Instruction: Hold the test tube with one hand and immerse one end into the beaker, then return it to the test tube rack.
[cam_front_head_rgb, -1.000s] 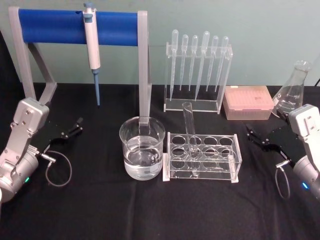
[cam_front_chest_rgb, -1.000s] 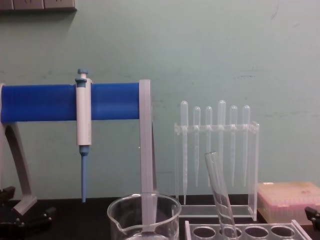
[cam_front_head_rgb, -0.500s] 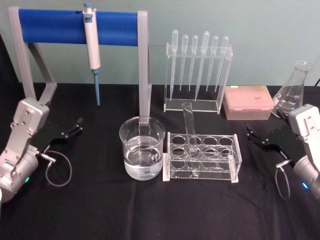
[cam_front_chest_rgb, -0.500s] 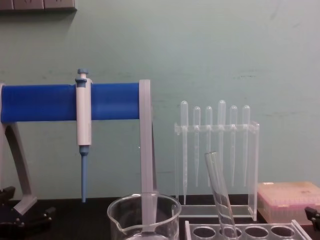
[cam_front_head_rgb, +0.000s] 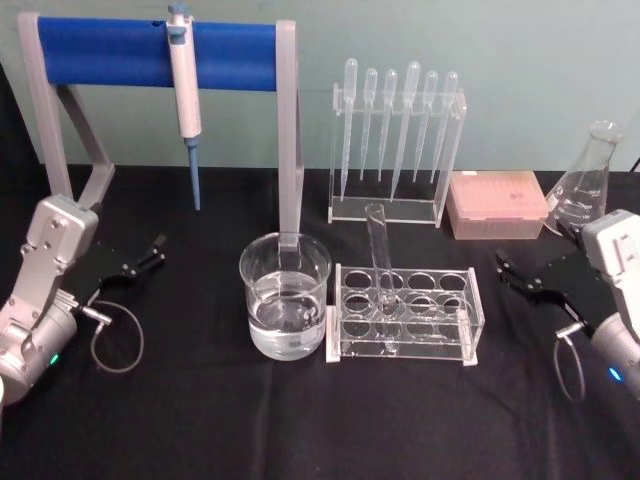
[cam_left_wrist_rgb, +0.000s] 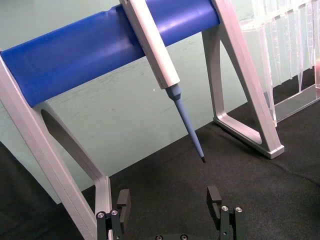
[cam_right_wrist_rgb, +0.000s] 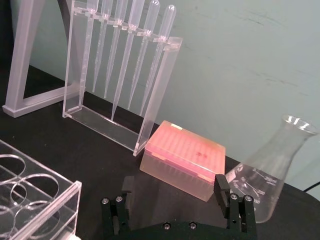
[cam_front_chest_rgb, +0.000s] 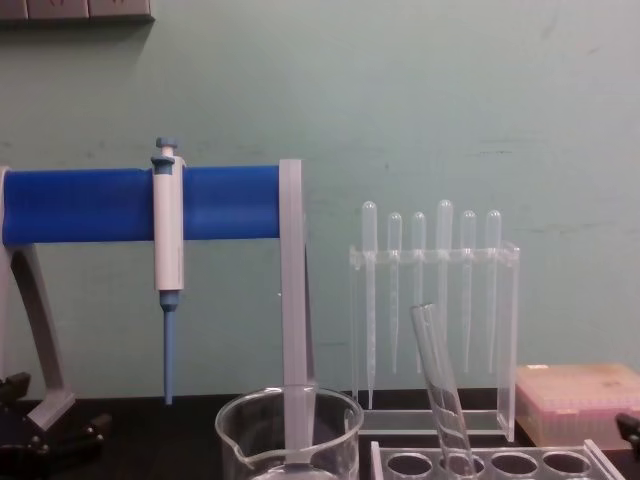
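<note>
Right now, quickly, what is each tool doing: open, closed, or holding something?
Left tool: open, holding nothing, left of the beaker.
Right tool: open, holding nothing, right of the test tube rack.

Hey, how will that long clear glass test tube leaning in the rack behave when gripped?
The long clear glass test tube looks smooth and thin-walled: probably slippery, breakable under a hard squeeze. It leans loosely in the clear acrylic rack, so likely shifts when touched. The left gripper and right gripper rest open at either side.
</note>
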